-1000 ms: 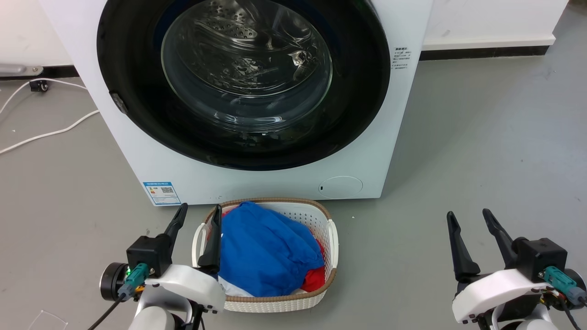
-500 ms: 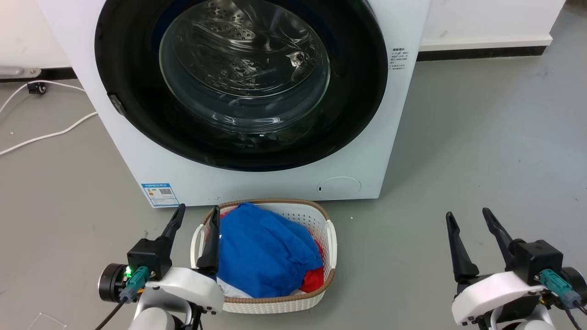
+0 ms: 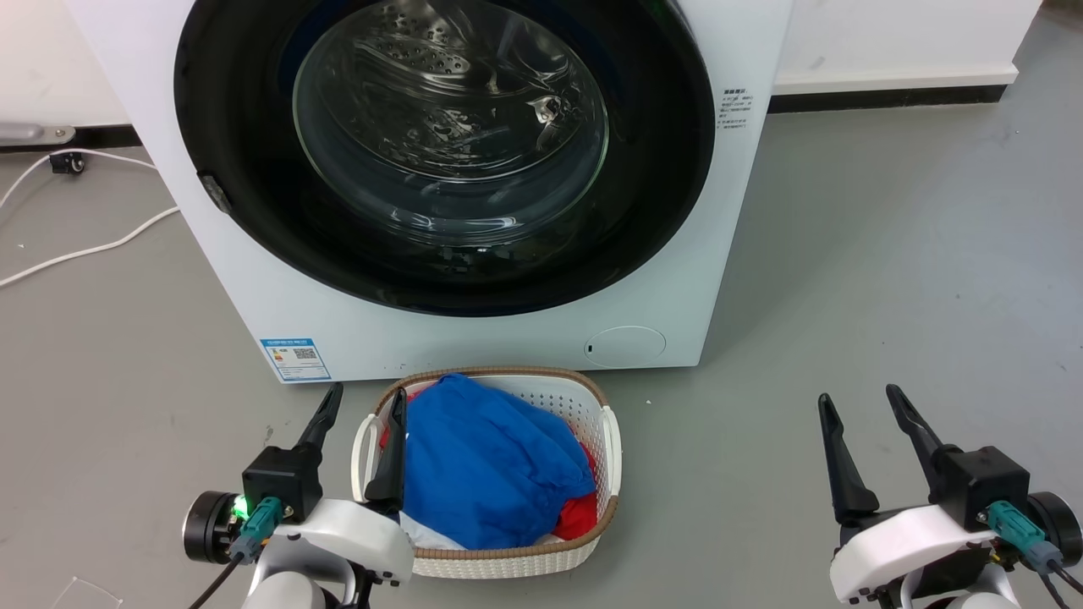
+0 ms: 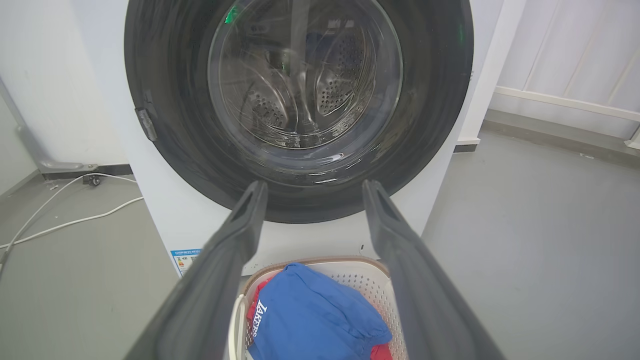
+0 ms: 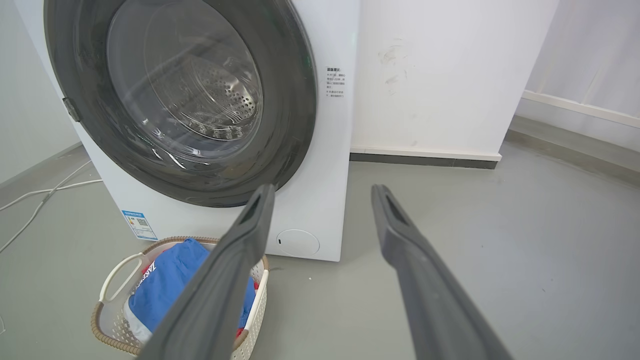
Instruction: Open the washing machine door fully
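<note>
- Head view: door (image 3: 668,169) sat closed at twelve o'clock, so opening it looked wholly undone.
- Left gripper (image 3: 367,391) at seven and right gripper (image 3: 857,393) at five hung empty, jaws apart.

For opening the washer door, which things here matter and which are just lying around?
Job in hand:
washing machine door, shut
left gripper, open, empty
right gripper, open, empty

Lying about:
laundry basket with blue garment
white cable on floor
small round white flap

Glossy blk door (image 3: 448,152), glass centre; plastic basket (image 3: 584,410).
</note>
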